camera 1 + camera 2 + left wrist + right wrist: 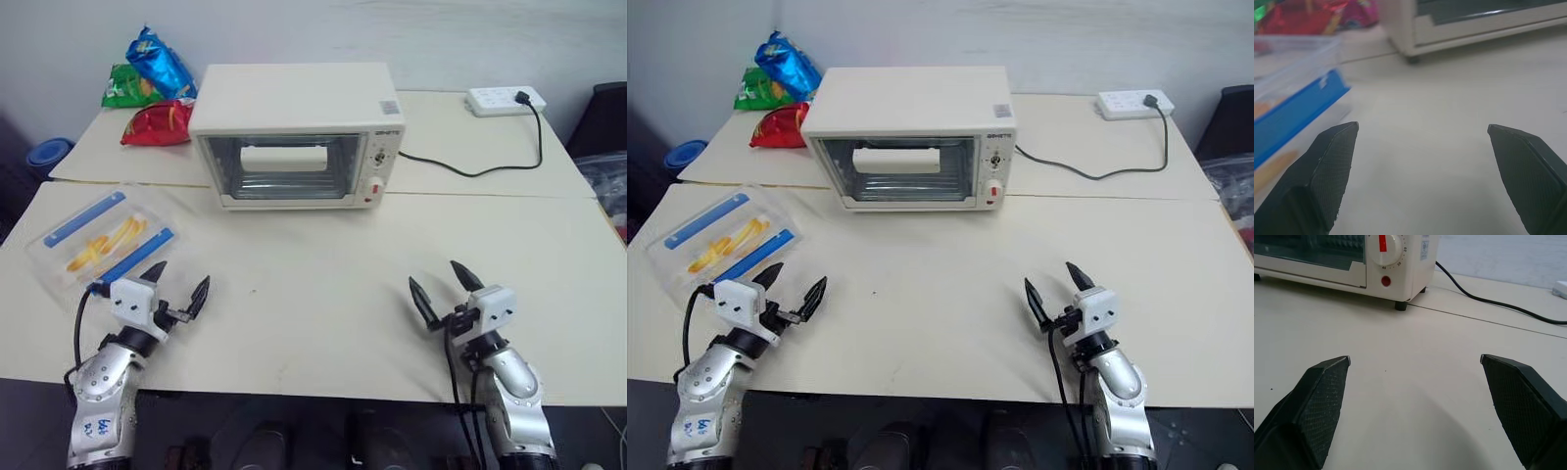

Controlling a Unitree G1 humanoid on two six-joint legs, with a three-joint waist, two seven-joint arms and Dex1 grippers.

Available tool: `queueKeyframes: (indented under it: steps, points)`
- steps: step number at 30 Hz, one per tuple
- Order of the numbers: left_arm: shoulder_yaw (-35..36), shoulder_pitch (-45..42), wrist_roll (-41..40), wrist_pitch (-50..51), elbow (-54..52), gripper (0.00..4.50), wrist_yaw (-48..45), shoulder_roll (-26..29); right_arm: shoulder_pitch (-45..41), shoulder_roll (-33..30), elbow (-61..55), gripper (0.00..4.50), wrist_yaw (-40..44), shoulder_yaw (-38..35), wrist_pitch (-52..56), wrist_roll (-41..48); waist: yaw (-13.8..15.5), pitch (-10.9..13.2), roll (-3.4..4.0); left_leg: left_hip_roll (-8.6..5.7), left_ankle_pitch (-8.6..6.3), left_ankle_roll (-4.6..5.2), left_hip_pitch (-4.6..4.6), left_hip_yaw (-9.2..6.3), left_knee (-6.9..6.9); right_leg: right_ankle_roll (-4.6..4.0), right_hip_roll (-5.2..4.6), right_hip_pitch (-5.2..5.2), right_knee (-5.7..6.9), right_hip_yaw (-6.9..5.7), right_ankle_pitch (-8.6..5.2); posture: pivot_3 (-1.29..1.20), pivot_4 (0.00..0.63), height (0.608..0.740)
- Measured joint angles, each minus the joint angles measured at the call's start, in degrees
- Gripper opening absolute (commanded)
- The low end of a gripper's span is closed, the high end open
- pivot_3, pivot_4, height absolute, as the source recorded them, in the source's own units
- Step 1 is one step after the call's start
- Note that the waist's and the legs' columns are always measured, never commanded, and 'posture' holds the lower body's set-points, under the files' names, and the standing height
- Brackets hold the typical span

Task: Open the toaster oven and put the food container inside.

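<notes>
The cream-white toaster oven [297, 134] stands at the middle back of the table, its glass door shut and the white bar handle [284, 158] across the glass. The food container [103, 242], a flat clear box with blue clip strips and yellow fries inside, lies at the left of the table. Just in front of its near corner hovers my left gripper [179, 280], open and empty. My right gripper [440, 280] is open and empty too, over bare table at the front right, well short of the oven.
Blue, green and red snack bags [150, 85] lie at the back left beside the oven. A white power strip [505, 99] sits at the back right, its black cable [470, 170] running across the table to the oven. A seam [490, 195] divides the two tabletops.
</notes>
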Motion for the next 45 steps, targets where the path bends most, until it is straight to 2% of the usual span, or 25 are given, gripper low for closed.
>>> queueKeyframes:
  steps: [5, 8, 10, 12, 14, 17, 20, 24, 32, 39, 42, 45]
  points:
    - [-0.6, 0.5, -3.7, 2.2, -2.0, 4.5, -3.0, 1.1, -1.8, -0.9, -1.0, 4.46, 4.2, 2.4, 2.6, 2.2, -0.4, 0.0, 0.01, 0.05, 0.0, 0.0, 0.05, -0.01, 0.04, -0.01, 0.02, 0.04, 0.09, 0.0, 0.0, 0.0, 0.15, 0.74]
    - [-0.3, 0.3, -10.9, 7.8, -4.6, 4.5, -10.7, 7.2, -6.0, -5.4, -5.9, 4.46, 10.1, 5.1, 9.9, 6.8, -0.8, 0.1, 0.14, 0.1, -0.02, -0.03, 0.08, 0.0, 0.01, -0.06, 0.04, 0.03, 0.07, 0.03, -0.03, 0.0, 0.15, 0.74]
    - [1.8, -1.1, -17.1, 12.3, -5.4, 4.5, -14.4, 10.3, -12.3, -9.2, -8.2, 4.46, 14.0, 6.9, 17.9, 10.2, -1.0, 0.1, 0.18, 0.13, -0.02, -0.04, 0.07, -0.03, 0.04, -0.08, 0.05, 0.02, 0.1, 0.0, -0.04, 0.0, 0.15, 0.74]
    - [5.3, -4.6, -24.4, 17.9, -5.9, 4.5, -17.9, 16.2, -22.0, -12.0, -9.1, 4.46, 16.9, 8.3, 26.9, 13.2, -0.9, 0.2, 0.16, 0.19, -0.01, -0.08, 0.04, -0.16, 0.05, -0.15, 0.07, 0.0, 0.1, -0.1, -0.07, 0.0, 0.15, 0.74]
    - [8.2, -8.0, -29.3, 21.7, -7.3, 4.5, -20.6, 20.8, -29.0, -12.1, -8.8, 4.46, 17.2, 8.8, 32.5, 14.5, -0.7, 0.2, 0.16, 0.19, -0.04, -0.12, 0.03, -0.19, -0.03, -0.21, 0.06, 0.0, 0.02, -0.14, -0.11, 0.0, 0.15, 0.74]
    - [10.1, -10.5, -35.2, 26.7, -8.5, 4.5, -23.9, 24.9, -36.3, -10.9, -5.7, 4.46, 16.9, 10.7, 40.2, 15.0, -0.5, 0.2, 0.17, 0.16, -0.1, -0.07, -0.02, -0.21, -0.1, -0.21, 0.05, -0.01, -0.13, -0.14, -0.11, 0.0, 0.15, 0.74]
    - [10.6, -11.2, -37.9, 30.3, -9.5, 4.5, -25.5, 26.5, -42.2, -7.1, -0.9, 4.46, 15.4, 11.6, 43.6, 14.4, -0.7, 0.2, 0.17, 0.11, -0.15, -0.01, -0.31, -0.19, -0.01, -0.16, 0.03, -0.23, -0.06, -0.14, -0.08, 0.0, 0.15, 0.74]
    - [10.8, -11.3, -38.3, 31.2, -10.0, 4.5, -25.2, 25.7, -47.5, -3.7, 4.0, 4.46, 14.6, 12.8, 43.1, 11.7, -1.5, 0.2, 0.17, 0.12, -0.13, -0.04, -0.7, -0.2, 0.2, -0.15, 0.05, -0.6, 0.12, -0.21, -0.08, 0.0, 0.15, 0.74]
    - [9.4, -10.9, -38.2, 31.4, -13.1, 4.5, -24.1, 22.7, -51.8, 1.3, 6.8, 4.46, 16.9, 14.1, 42.7, 10.4, -2.1, 0.2, 0.17, 0.13, -0.08, -0.11, -0.69, -0.2, 0.23, -0.15, 0.07, -0.65, 0.24, -0.18, -0.08, 0.0, 0.15, 0.74]
    - [9.8, -13.0, -38.5, 32.2, -12.7, 4.5, -23.0, 22.8, -48.6, 0.1, 2.3, 4.46, 19.9, 15.0, 45.4, 10.5, -2.2, 0.2, 0.18, 0.14, -0.08, -0.11, -0.7, -0.2, 0.18, -0.15, 0.08, -0.66, 0.24, -0.18, -0.08, 0.0, 0.15, 0.74]
    - [11.2, -15.4, -40.4, 33.9, -10.5, 3.92, -22.8, 23.7, -44.0, -3.5, -2.1, 4.5, 24.0, 17.5, 45.1, 10.0, -2.0, 0.2, 0.17, 0.14, -0.08, -0.11, -0.71, -0.21, 0.2, -0.15, 0.08, -0.65, 0.21, -0.18, -0.08, 0.0, 0.15, 0.74]
    - [13.0, -22.7, -40.6, 33.1, -4.8, 3.04, -22.7, 25.1, -39.0, -6.5, -4.1, 4.5, 27.2, 20.4, 40.8, 6.8, -1.9, 0.2, 0.16, 0.12, -0.08, -0.11, -0.7, -0.2, 0.26, -0.15, 0.07, -0.65, 0.15, -0.2, -0.08, 0.0, 0.15, 0.74]
